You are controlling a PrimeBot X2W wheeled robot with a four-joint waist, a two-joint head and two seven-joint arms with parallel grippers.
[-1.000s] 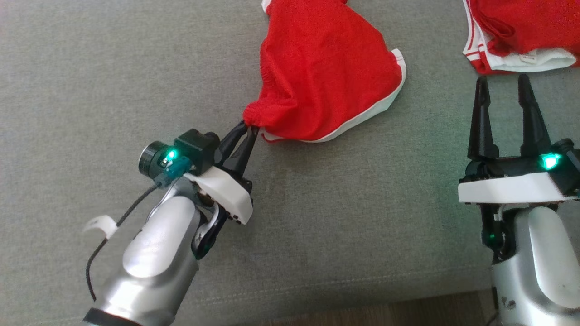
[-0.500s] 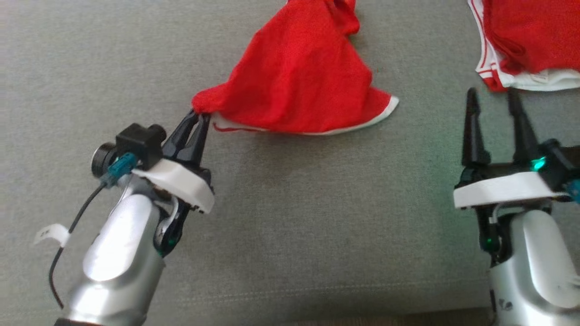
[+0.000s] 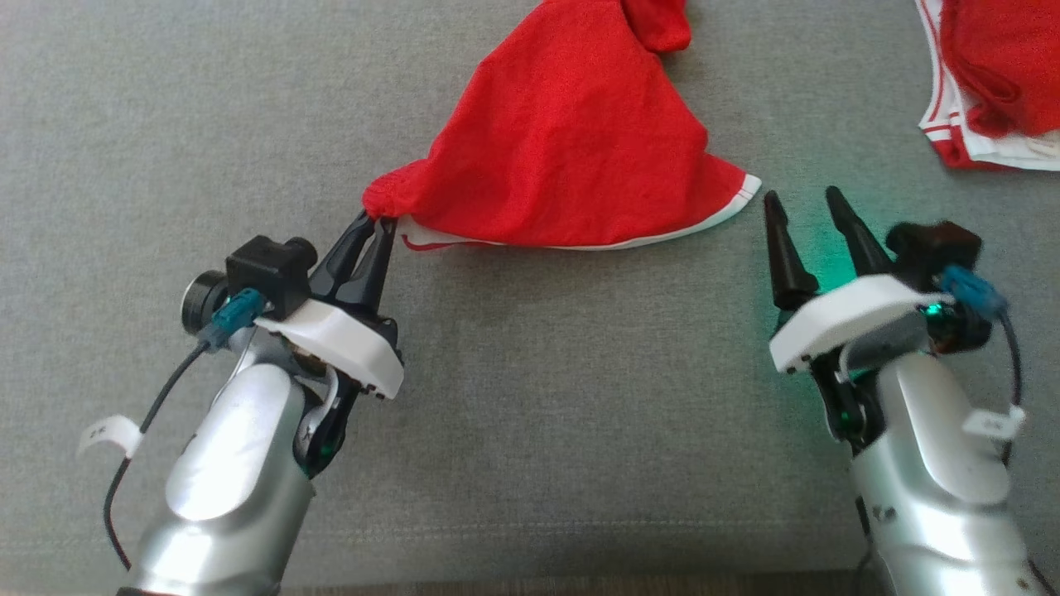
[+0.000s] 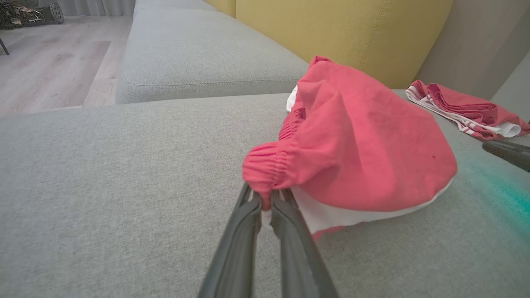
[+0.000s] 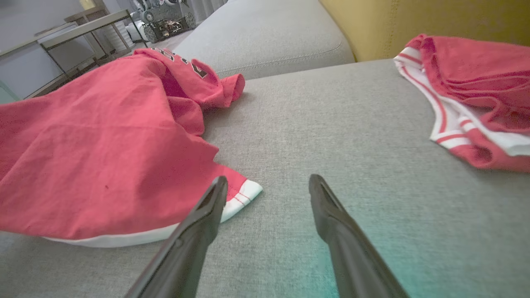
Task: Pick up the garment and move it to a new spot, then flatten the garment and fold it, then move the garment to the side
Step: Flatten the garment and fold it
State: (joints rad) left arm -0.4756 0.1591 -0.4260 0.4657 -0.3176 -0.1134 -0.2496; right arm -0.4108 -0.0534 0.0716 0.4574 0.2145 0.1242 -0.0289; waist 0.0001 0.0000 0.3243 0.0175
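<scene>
At the bottom of the head view, white paper tags hang from the cables of both silver forearms, one at the lower left (image 3: 108,434) and one at the lower right (image 3: 994,422); any print on them is too small to read. Both arms rise over the grey woven sofa cushion (image 3: 580,414).

The left gripper (image 3: 377,222) sits left of centre, its two dark fingers pinched together on the gathered elastic waistband of the bright red cloth garment with white hem trim (image 3: 571,149). The left wrist view shows that grip close up (image 4: 265,198), with the bunched band clamped between the tips. The garment (image 4: 364,149) lies spread on the cushion at upper centre of the head view.

The right gripper (image 3: 802,195) stands at centre right with its fingers apart and nothing between them, tips just beside the garment's white-edged corner. In the right wrist view (image 5: 268,180) that corner lies next to the left finger.

Farther off, black lettering shows on a fold of the garment (image 5: 103,153) but cannot be read. A second red and white striped garment (image 3: 994,91) lies crumpled at the upper right, well apart. Behind it rises a mustard yellow back cushion (image 4: 331,29).
</scene>
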